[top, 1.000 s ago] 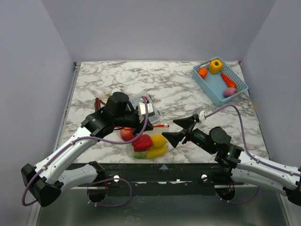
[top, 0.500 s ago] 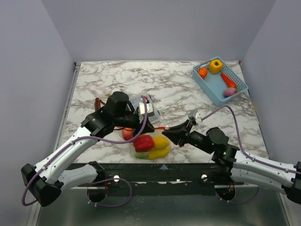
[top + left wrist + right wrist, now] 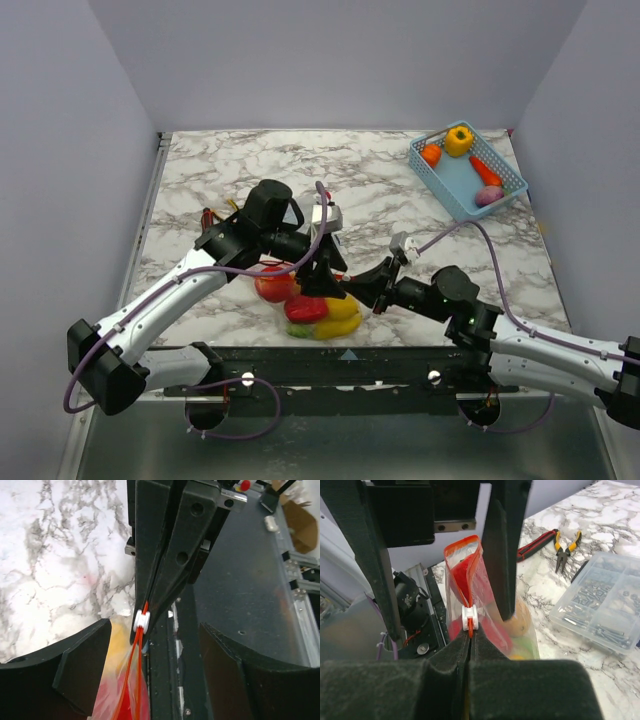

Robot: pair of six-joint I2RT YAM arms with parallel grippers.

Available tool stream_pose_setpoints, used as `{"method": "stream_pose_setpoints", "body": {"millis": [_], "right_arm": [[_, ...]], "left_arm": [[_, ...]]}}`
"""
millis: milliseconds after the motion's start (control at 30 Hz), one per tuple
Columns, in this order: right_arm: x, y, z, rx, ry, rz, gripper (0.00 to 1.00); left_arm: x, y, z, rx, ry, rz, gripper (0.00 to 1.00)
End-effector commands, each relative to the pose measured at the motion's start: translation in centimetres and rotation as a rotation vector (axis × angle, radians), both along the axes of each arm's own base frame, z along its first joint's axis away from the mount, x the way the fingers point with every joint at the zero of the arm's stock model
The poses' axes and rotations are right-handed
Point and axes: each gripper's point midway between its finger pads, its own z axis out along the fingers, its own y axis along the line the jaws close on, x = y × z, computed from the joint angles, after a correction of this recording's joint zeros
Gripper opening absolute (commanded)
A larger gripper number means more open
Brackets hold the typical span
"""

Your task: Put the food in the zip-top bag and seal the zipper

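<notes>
The zip-top bag point(image 3: 318, 308) lies near the table's front edge with red, yellow, orange and green food point(image 3: 330, 312) inside. In the right wrist view my right gripper point(image 3: 470, 639) is shut on the red zipper point(image 3: 468, 582), just behind the white slider point(image 3: 470, 618); past the slider the strip spreads into an open loop. My left gripper point(image 3: 156, 639) is open, one finger on each side of the bag's mouth without touching it. From above, the left gripper point(image 3: 320, 266) hangs over the bag and the right gripper point(image 3: 350, 290) meets it from the right.
A blue basket point(image 3: 458, 180) at the back right holds more toy food. A clear parts box point(image 3: 600, 615) sits behind the bag, largely under the left arm from above. Pliers point(image 3: 565, 550) lie further left. The table's front edge is just below the bag.
My right gripper closed on the zipper by the slider. My left gripper opened, let go of the bag and swung right, so that it now straddles the mouth.
</notes>
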Motion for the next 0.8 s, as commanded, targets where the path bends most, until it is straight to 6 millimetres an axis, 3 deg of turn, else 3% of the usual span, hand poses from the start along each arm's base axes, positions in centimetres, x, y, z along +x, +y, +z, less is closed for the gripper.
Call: {"method": "stream_pose_setpoints", "body": {"millis": [0,267,400,467,600,767], "right_arm": [[-0.5,0.9,1.4,-0.027,-0.028,0.054,0.00],[-0.7,0.6,1.4,-0.025,-0.034,0.058,0.00],[-0.8,0.1,1.5,-0.018,-0.038,0.049,0.00],[-0.8,0.0,1.6,-0.016,-0.038,0.047,0.00],[-0.7,0.1,1.3,-0.024,-0.034,0.044,0.00],[-0.7,0.2,1.1,-0.030,-0.032,0.048,0.00]], "left_arm": [[-1.4,-0.6,2.3,-0.068,0.076,-0.090,0.71],[-1.1,-1.0,2.3,-0.072,0.100,-0.085,0.36],[-1.0,-1.0,2.0,-0.061,0.096,-0.076,0.27],[-1.0,-0.9,1.9,-0.056,0.094,-0.080,0.27],[-1.2,-0.8,1.8,-0.048,0.089,-0.088,0.37],[-1.0,-0.8,1.6,-0.040,0.088,-0.078,0.32]]}}
